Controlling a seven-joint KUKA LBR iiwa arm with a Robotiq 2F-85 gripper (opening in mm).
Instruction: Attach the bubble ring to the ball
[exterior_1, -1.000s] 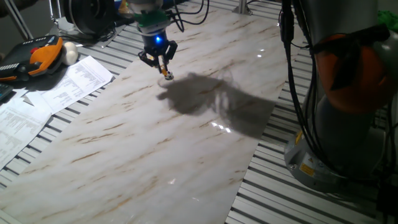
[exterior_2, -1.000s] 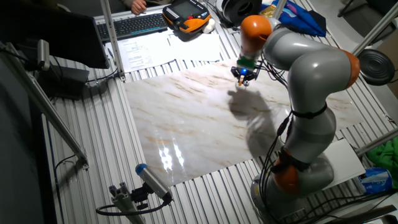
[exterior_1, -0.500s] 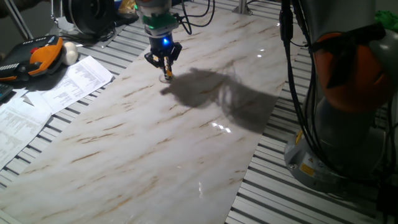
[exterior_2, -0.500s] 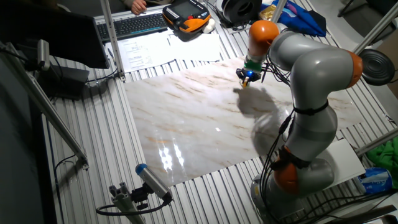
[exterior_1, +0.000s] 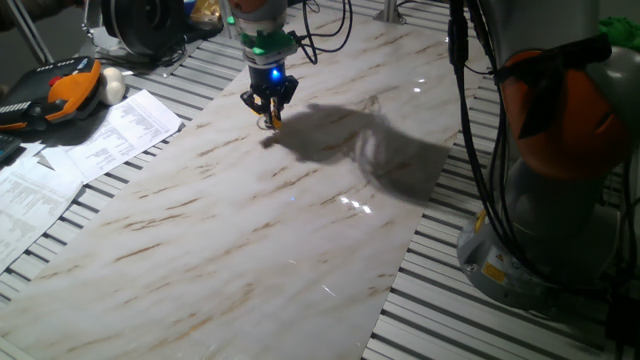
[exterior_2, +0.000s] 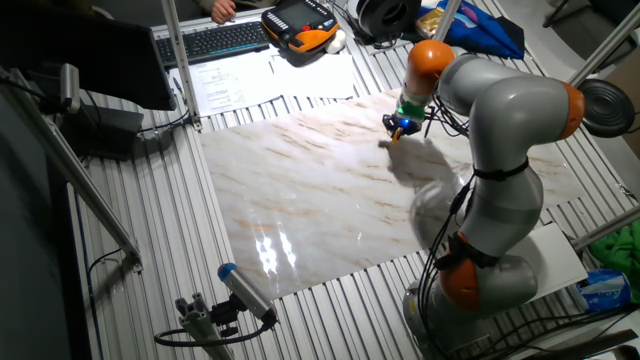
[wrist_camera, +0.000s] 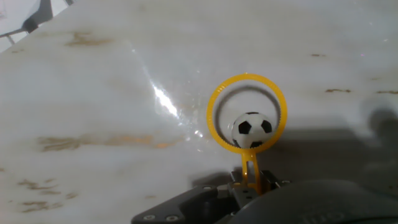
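In the hand view the yellow-orange bubble ring hangs from my gripper, which is shut on its short handle. The tiny black-and-white ball shows inside the loop, low and to the right, on the marble board. In one fixed view my gripper is at the board's far left part with the ring below it. In the other fixed view the gripper holds the ring just above the board. The ball is too small to make out in both fixed views.
The marble board lies on a slatted table. Paper sheets, an orange-and-black pendant and an off-white ball lie left of it. The arm's base stands at the right. A keyboard is at the back.
My gripper with the ring has moved a little farther away and to the right over the board, its shadow following it. Nothing was let go.
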